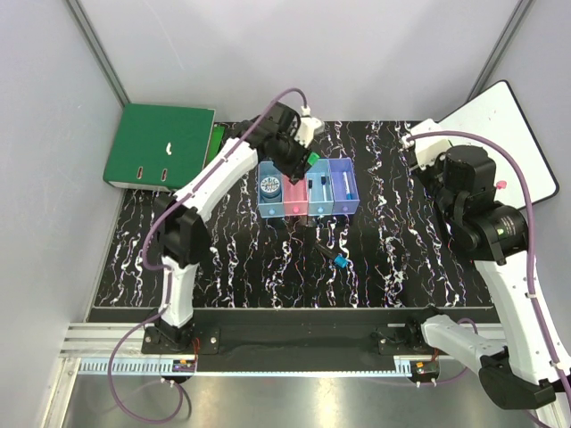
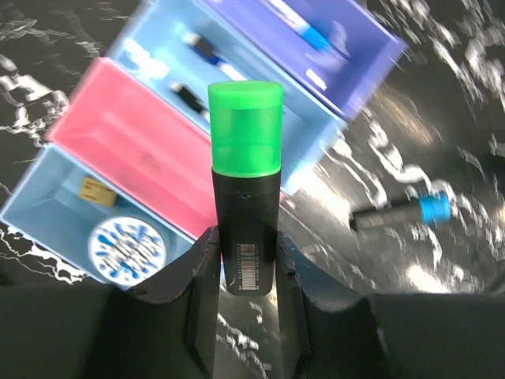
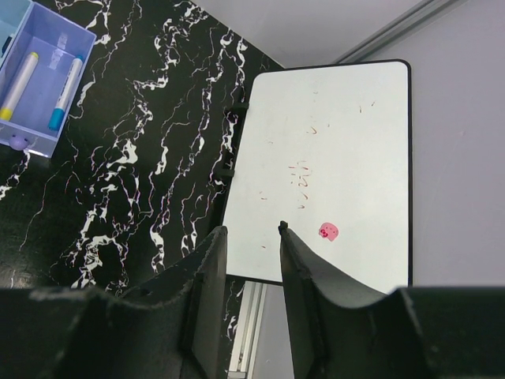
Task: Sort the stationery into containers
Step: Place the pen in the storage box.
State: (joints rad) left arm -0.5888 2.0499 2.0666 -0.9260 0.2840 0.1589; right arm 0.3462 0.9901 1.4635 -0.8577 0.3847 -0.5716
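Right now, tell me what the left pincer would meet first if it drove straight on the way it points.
The black marker with green cap held in the left pincer leads, probably reaching the pink translucent plastic bin near its wall shared with the middle light-blue bin; depth unclear.

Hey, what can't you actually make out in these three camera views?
- Top view: left claw hides the far end of the pink bin.
- Left wrist view: label print on the green-capped marker is too small; blue-capped marker is blurred.
- Right wrist view: pink mark on whiteboard is too small.
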